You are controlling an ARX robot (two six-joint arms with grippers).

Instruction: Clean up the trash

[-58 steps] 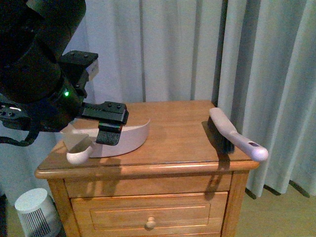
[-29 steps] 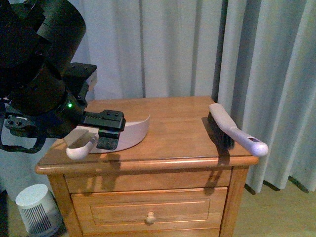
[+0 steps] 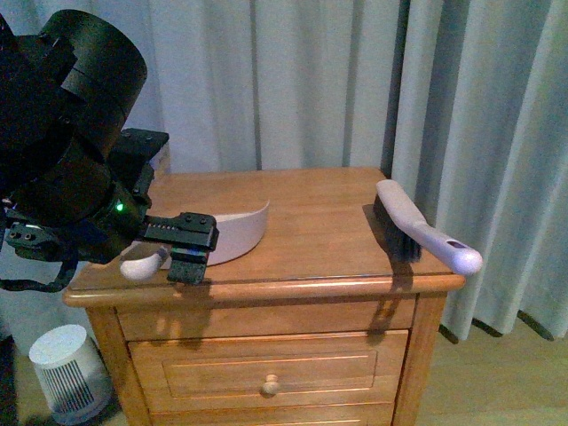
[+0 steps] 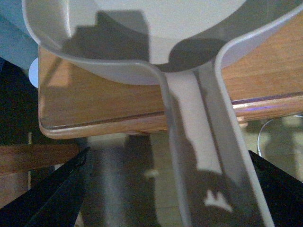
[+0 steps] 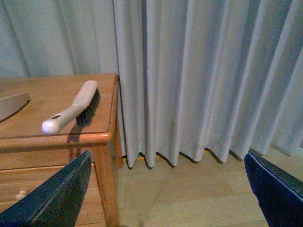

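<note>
Over the last second the left gripper (image 3: 186, 251) has dropped and drawn back from above the rear wall of the beige-pink plastic dustpan (image 3: 240, 232) to the pan's rounded handle (image 3: 142, 263), at the near left corner of the wooden bench (image 3: 328, 222). The dustpan itself does not appear to have shifted on the bench.

In the left wrist view the handle runs straight down the gap between the two dark fingers, which stand wide apart on either side and touch nothing. The gripper is therefore spread around the handle but has not clamped it. It looks lined up for the grasp, and closing on the handle seems to be what is due.

The long-handled pale brush with dark bristles (image 3: 413, 226) lies untouched, well apart from this gripper at the far side of the bench. The right gripper (image 5: 165, 161) hangs beyond that brush with its fingers parted and empty.

The trash, a small crumpled white wad, shows in no view. The visible part of the pan's floor holds none, so sweeping has likely not begun.
</note>
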